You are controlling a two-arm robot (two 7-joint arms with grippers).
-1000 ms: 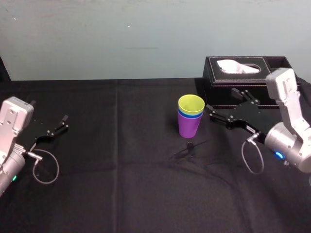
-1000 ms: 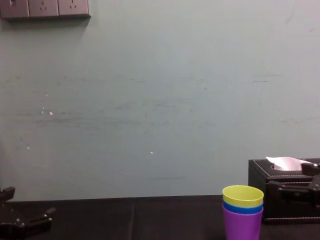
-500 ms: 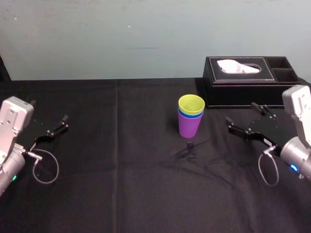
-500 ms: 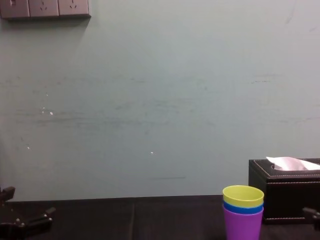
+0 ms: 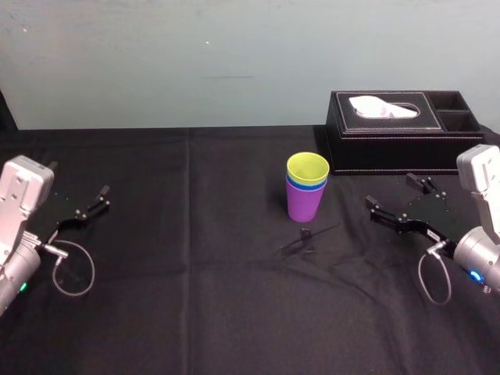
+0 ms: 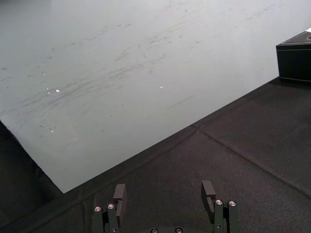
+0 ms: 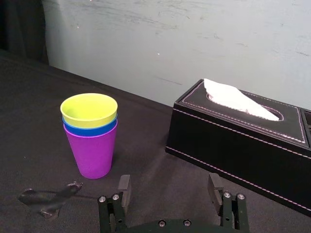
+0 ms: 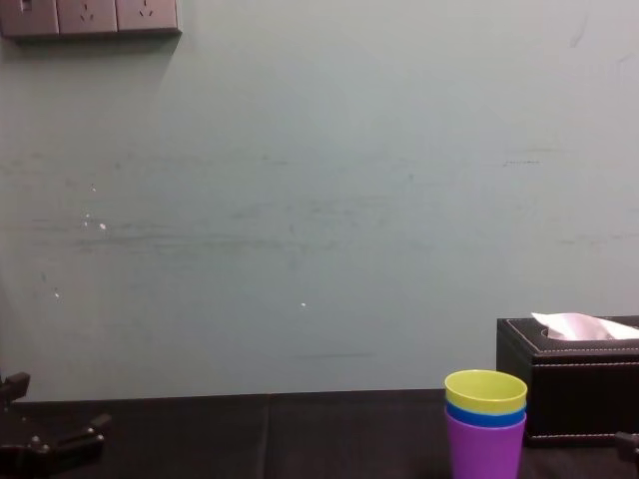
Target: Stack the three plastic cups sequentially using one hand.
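- While the right gripper (image 5: 388, 192) hangs with fingers spread wide and empty, the stack stands ahead of it, well apart.
- The yellow-green cup (image 5: 307, 166) sits in the blue cup (image 5: 309, 186), which sits in the purple cup (image 5: 302, 205).
- The tissue box (image 5: 391, 144) is near, just beyond that gripper.
- The left gripper (image 5: 94, 201) is parked far across the table (image 5: 195, 297), also spread wide.

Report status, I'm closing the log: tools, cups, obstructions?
Right tool open, empty, at right. Left tool open, parked at left. Yellow-green plastic cup in blue plastic cup in purple plastic cup, upright. Black tissue box behind them, apart.
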